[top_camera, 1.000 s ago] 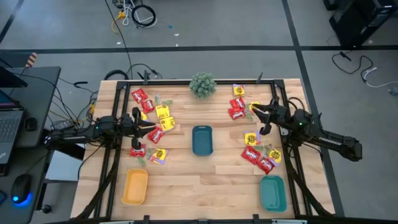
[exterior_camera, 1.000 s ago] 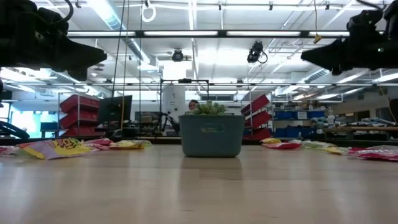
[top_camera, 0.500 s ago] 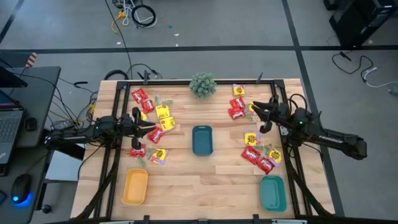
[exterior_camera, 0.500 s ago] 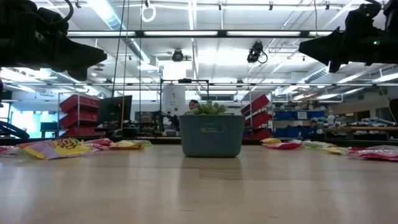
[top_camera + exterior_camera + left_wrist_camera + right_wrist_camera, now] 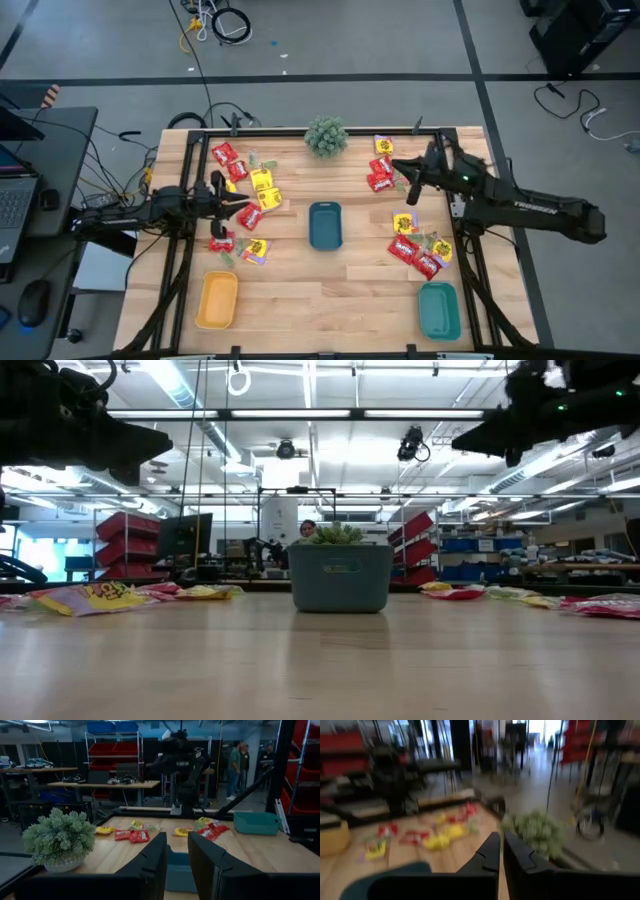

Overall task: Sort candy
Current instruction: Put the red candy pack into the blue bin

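Having swung toward the plant ball [image 5: 326, 136] since before, right tool [image 5: 397, 167] nearly closed, empty; left tool [image 5: 243, 200] unmoved, slightly parted

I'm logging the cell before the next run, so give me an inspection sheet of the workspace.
Surface: wooden table, dark frame.
Job's things: candy scattered left, more candy right; none seen in trays.
Clutter: plant at far edge; teal tray centre, yellow tray and second teal tray at near edge.
Grippers: left gripper part open above left candy, empty; right gripper shut, empty, raised.
Cables: cables on floor beyond.
Surroundings: people, shelving.
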You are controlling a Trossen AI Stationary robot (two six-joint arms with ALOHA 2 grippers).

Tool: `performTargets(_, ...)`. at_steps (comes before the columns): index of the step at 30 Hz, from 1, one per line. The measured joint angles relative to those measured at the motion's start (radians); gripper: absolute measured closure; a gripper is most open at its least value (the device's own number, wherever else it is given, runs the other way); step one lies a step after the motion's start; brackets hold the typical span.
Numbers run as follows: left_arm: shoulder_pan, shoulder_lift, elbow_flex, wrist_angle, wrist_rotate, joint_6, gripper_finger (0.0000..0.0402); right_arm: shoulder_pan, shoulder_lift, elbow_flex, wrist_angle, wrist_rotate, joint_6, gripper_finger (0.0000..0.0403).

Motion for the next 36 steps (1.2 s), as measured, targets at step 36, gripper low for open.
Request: performTargets(36,0.0,0.0,0.0,-0.011,0.0,-0.026,0.0321,-0.036,0.83,0.217,-0.332,0.024,-0.049,0.0247)
